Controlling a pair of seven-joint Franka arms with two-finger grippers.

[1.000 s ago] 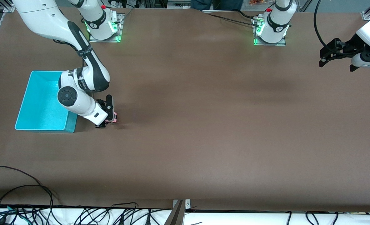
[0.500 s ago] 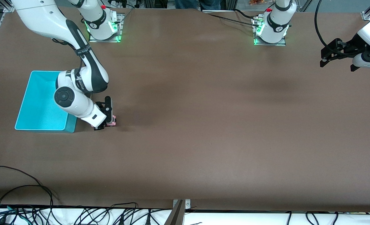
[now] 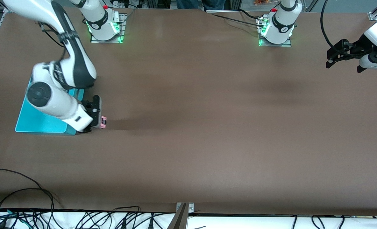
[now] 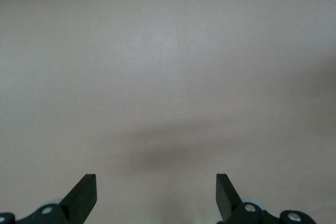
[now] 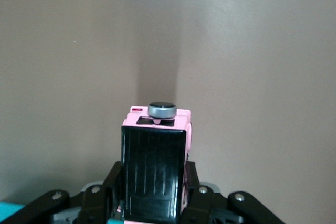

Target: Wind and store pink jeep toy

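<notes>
The pink jeep toy (image 3: 103, 122) has a pale pink body and a black roof (image 5: 153, 169). My right gripper (image 3: 97, 122) is shut on it, and a black finger (image 5: 112, 182) presses each of its sides. A round grey knob (image 5: 161, 109) shows at the jeep's outer end. The jeep hangs over the table, right beside the turquoise bin (image 3: 29, 124) at the corner nearer the front camera. My left gripper (image 3: 341, 58) waits open over the left arm's end of the table, and nothing lies between its fingers (image 4: 84, 192).
The right arm's white forearm (image 3: 54, 101) covers much of the bin. A sliver of the bin's turquoise edge (image 5: 8, 211) shows in the right wrist view. Cables (image 3: 23, 194) lie along the table edge nearest the front camera.
The right arm has carried the jeep sideways toward the turquoise bin, and its forearm now hangs over the bin. The left arm has not moved.
</notes>
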